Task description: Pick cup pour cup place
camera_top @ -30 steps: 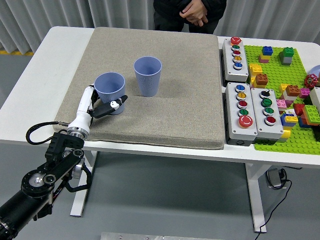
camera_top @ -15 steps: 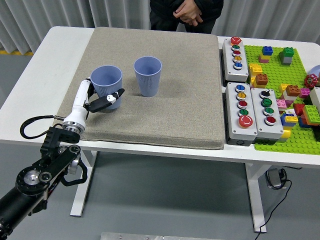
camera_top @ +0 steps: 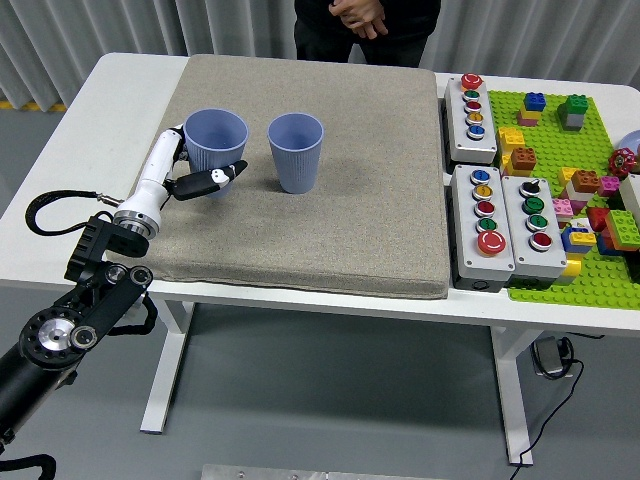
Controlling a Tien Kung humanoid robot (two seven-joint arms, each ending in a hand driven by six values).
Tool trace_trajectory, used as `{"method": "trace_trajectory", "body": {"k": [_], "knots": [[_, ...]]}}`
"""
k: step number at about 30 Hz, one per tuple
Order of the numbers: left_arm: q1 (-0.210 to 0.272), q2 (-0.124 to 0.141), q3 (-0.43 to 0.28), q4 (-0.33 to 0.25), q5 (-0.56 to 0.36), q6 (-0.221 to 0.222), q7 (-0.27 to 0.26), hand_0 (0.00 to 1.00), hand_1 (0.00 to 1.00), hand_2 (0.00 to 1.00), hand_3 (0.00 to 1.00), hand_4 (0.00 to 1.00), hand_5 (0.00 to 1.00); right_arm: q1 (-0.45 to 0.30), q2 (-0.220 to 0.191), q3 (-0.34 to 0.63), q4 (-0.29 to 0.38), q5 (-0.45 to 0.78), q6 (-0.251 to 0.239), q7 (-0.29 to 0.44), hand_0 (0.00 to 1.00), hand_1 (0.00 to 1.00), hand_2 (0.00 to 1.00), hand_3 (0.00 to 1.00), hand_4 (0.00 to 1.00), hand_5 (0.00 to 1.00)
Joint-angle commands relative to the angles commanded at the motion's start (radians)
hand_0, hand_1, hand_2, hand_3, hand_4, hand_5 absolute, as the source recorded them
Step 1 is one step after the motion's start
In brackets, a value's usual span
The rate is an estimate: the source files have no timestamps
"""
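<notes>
Two blue ribbed cups are over the grey mat [camera_top: 330, 230]. My left hand [camera_top: 196, 168] is shut on the left cup [camera_top: 216, 146] and holds it upright, lifted a little off the mat. Its black fingers wrap the cup's lower part, with the thumb across the front. The other cup [camera_top: 296, 151] stands upright on the mat just to the right, a small gap away. Inside neither cup can I see any contents. My right arm is out of view.
Three grey button boxes [camera_top: 471, 105] [camera_top: 483, 226] [camera_top: 535, 226] lie right of the mat. A green baseplate [camera_top: 590, 150] with several toy bricks fills the far right. A person [camera_top: 362, 18] stands at the far edge with hands clasped.
My left hand has raised the left cup off the mat and carried it away from me, toward the far side. The second cup has not moved.
</notes>
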Motion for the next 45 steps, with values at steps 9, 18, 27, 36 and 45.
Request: {"method": "trace_trajectory", "body": {"k": [9,18,27,36,45], "knots": [[-0.069,0.021,0.037,0.01,0.119,-0.059,0.057,0.507,0.495,0.548,0.541,0.811,0.196,0.0,-0.001,-0.005,-0.001,0.008,-0.001,0.0,0.697,0.69,0.629,0.6,0.062,0.373],[-0.112,0.029,0.052,0.023,0.144,-0.059,0.068,0.514,0.496,0.547,0.542,0.802,0.196,-0.001,-0.002,-0.01,0.0,0.013,-0.002,0.0,0.697,0.691,0.63,0.6,0.064,0.372],[-0.162,0.04,0.074,0.032,0.245,-0.059,0.1,0.516,0.497,0.546,0.544,0.799,0.199,-0.004,-0.003,-0.011,0.0,0.012,-0.001,0.0,0.697,0.691,0.631,0.6,0.064,0.372],[-0.219,0.048,0.112,0.05,0.318,-0.078,0.139,0.522,0.497,0.547,0.544,0.792,0.206,0.003,-0.006,-0.015,-0.002,0.021,-0.002,0.003,0.698,0.691,0.631,0.6,0.065,0.371],[-0.255,0.048,0.135,0.063,0.465,-0.1,0.19,0.521,0.496,0.547,0.543,0.797,0.218,0.008,-0.008,-0.02,-0.002,0.029,-0.004,0.004,0.698,0.691,0.631,0.6,0.067,0.371]]}}
